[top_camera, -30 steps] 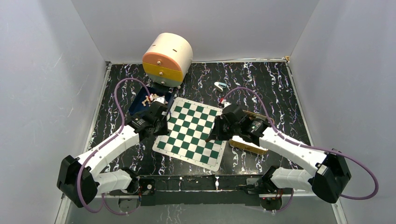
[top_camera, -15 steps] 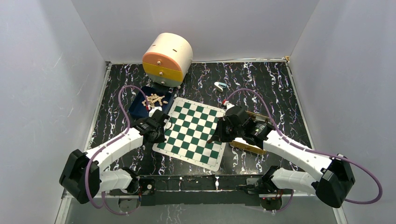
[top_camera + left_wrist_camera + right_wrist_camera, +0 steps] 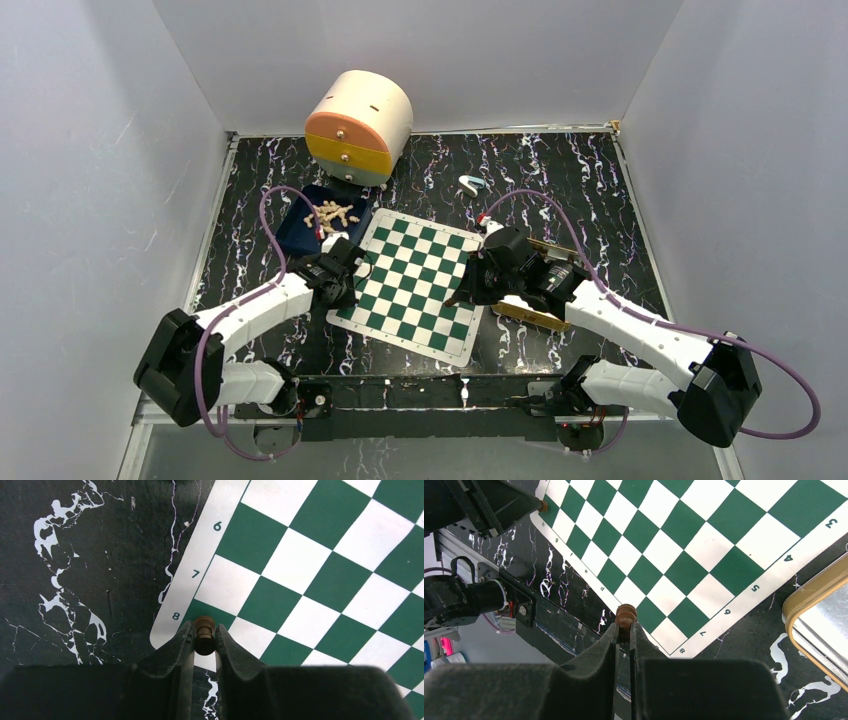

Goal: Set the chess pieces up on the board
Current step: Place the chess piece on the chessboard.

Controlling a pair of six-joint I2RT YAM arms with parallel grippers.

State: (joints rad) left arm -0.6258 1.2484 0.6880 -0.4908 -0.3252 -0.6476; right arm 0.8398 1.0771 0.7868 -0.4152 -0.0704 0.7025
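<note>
- Left gripper (image 3: 204, 629): clamped on dark brown piece (image 3: 204, 639), lower centre, above board (image 3: 300, 570) corner square beside "8".
- Right gripper (image 3: 624, 628): clamped on second dark piece (image 3: 626, 613), lower centre, held above board squares.

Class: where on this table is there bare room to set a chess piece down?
The board is bare across its middle squares, between the left hand and right hand. Crowded: the blue tray heaped with pale pieces, behind the left hand.

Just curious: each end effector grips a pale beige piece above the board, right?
Not pale: dark brown. The left wrist view shows the left end effector gripping a dark piece; the right wrist view, the right end effector likewise.
</note>
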